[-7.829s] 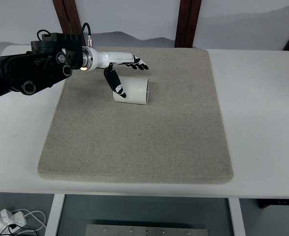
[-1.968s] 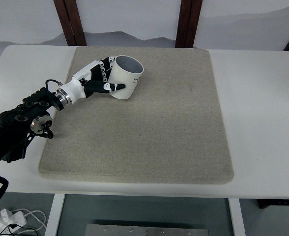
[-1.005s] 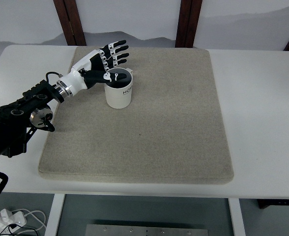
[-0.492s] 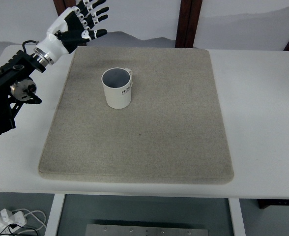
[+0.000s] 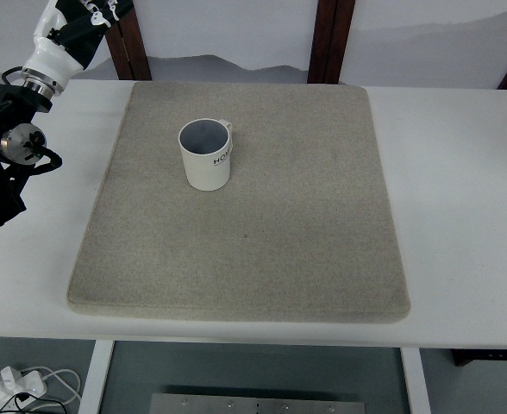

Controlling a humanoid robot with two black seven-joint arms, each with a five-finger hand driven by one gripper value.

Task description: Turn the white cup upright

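One white cup (image 5: 207,156) upright, empty, on mat (image 5: 262,250)

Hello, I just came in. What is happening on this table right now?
Nothing is being handled at this moment. The white cup stands upright on the beige mat, its opening facing up, and nothing touches it. The robot's left hand is raised at the top left corner of the picture, well away from the cup and partly cut off by the frame. The right arm is not visible.
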